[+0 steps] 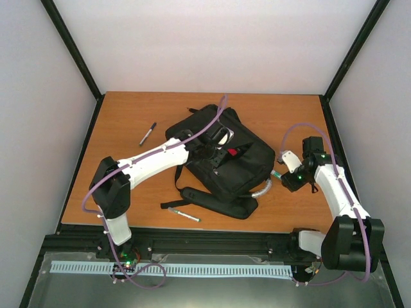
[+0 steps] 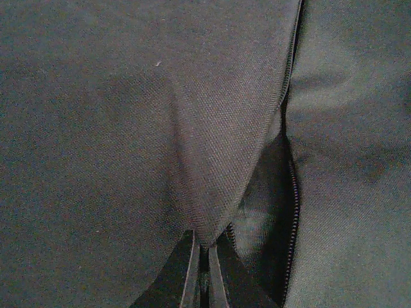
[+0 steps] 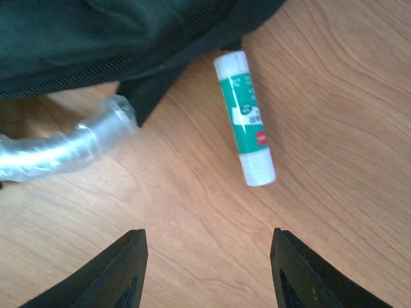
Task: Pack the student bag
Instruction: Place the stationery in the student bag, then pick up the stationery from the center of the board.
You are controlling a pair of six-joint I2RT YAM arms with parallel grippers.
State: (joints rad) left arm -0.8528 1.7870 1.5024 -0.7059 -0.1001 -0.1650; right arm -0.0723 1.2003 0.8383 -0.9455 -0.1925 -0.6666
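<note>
Student bag: the student bag (image 1: 243, 168) lies flat at the middle of the table (image 1: 128, 109), with its plastic-wrapped grey handle (image 3: 64, 146) at its 5 o'clock.
Left gripper: the left gripper (image 2: 204, 247) is closed on a fold of the bag's fabric just beside the zip (image 2: 292, 192). The zip gapes a little at 2 o'clock from the fingers. The tips sit in shadow, so how deep the pinch goes is unclear.
Right gripper: the right gripper (image 3: 207, 237) is spread wide and empty, low over bare wood at the bag's 4 o'clock.
Glue stick: a white and green glue stick (image 3: 244, 119) lies at 1 o'clock from the right gripper, its far end just beside the bag's edge.
Risk, pinch: a thin fold may slip free, and the pocket mouth would then fall shut.
Risk, drag: pulling the fold hard could shift the whole bag and knock the stick.
Risk, roll: the stick is round and lies skewed to the jaws, so an off-centre squeeze could roll it under the bag.
Risk, snag: the handle at 10 o'clock from the right gripper could catch a finger.
Others: a black marker (image 1: 148, 133) lies at the bag's 10 o'clock and a pen (image 1: 183, 214) at its 7 o'clock, both unpacked.
</note>
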